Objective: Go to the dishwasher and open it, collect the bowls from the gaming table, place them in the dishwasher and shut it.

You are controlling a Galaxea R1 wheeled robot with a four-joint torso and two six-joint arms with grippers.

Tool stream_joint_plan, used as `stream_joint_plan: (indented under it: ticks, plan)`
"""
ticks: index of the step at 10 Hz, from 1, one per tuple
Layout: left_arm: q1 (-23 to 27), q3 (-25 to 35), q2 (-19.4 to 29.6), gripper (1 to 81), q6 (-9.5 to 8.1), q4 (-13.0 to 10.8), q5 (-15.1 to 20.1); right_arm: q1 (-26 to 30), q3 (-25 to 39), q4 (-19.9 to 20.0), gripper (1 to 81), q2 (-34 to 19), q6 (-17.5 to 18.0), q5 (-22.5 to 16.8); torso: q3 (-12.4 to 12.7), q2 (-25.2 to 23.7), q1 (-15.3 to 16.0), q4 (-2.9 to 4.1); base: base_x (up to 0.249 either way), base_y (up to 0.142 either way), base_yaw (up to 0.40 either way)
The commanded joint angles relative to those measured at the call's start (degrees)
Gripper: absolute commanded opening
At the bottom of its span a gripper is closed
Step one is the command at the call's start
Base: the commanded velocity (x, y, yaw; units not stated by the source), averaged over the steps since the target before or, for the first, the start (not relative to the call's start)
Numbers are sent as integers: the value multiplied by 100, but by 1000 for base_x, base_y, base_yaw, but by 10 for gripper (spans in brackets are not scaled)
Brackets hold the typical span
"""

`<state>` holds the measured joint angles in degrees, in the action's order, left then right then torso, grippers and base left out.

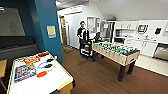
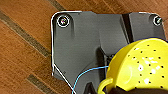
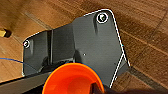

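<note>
Yellow perforated bowl (image 2: 140,67) close at left wrist; orange bowl (image 3: 72,80) at right.

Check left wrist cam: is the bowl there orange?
No, the perforated yellow plastic colander bowl with a loop handle shows there above the brown wood-plank floor.

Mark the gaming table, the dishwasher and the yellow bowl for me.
gaming table (image 1: 117,57): head view, pale side wall.
dishwasher (image 1: 161,51): head view, steel front.
yellow bowl (image 2: 142,65): left wrist view, perforated outer wall.

Yellow perforated bowl (image 2: 140,67) and orange bowl (image 3: 71,80) above wood floor; steel dishwasher (image 1: 161,51) shut
</note>
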<state>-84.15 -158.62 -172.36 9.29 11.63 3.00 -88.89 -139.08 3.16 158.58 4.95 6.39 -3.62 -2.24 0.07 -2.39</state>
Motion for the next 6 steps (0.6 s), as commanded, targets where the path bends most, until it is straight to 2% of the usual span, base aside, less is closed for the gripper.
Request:
stream_joint_plan:
  ticks: [1,2,3,4,5,6]
  plan:
    - [316,-20,35,10,64,-29,351,254,14,-61,10,-122,-12,-270,0,0,0,0,0,0,-398]
    - [316,-20,35,10,64,-29,351,262,14,-52,10,-122,-3,-261,0,0,0,533,0,0,-398]
    - [316,-20,35,10,64,-29,351,271,23,-52,10,-122,-3,-261,0,0,0,556,0,0,-398]
    - [316,-20,44,10,64,-29,351,280,31,-52,10,-122,-3,-270,0,0,0,96,0,0,-398]
    - [316,-20,44,10,64,-29,351,280,31,-61,10,-122,-3,-270,0,0,0,216,0,0,-398]
    - [316,-20,52,10,64,-29,351,280,23,-61,10,-122,-3,-270,0,0,0,301,0,0,-398]
